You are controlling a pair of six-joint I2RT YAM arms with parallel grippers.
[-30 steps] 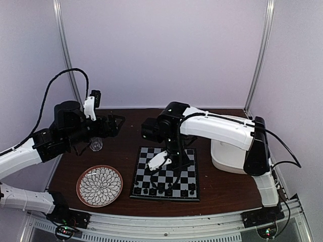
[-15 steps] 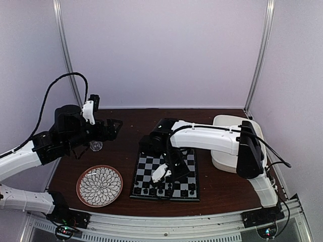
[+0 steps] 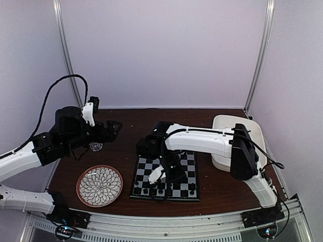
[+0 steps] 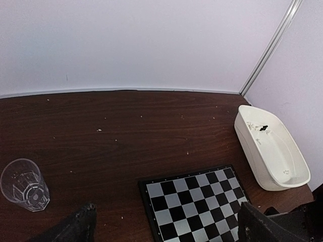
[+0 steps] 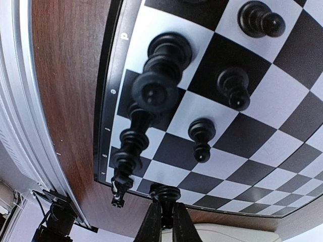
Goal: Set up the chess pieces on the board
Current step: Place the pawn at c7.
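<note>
The board lies in the middle of the table, with black chess pieces standing along its near rows. My right gripper hangs low over the board's near right part. In the right wrist view it is shut on a black chess piece, held just above a square near the board's rim. Tall black pieces and pawns stand beside it. My left gripper is open and empty, raised over the table's far left; its fingers frame the board's far corner.
A clear glass stands under the left arm, also in the left wrist view. A round flower-patterned plate lies at the near left. A white tub at the right holds a few small pieces.
My right arm has swung toward the board's near side with the black piece still in its grip, uncovering more of the white tub. The left arm has barely shifted.
</note>
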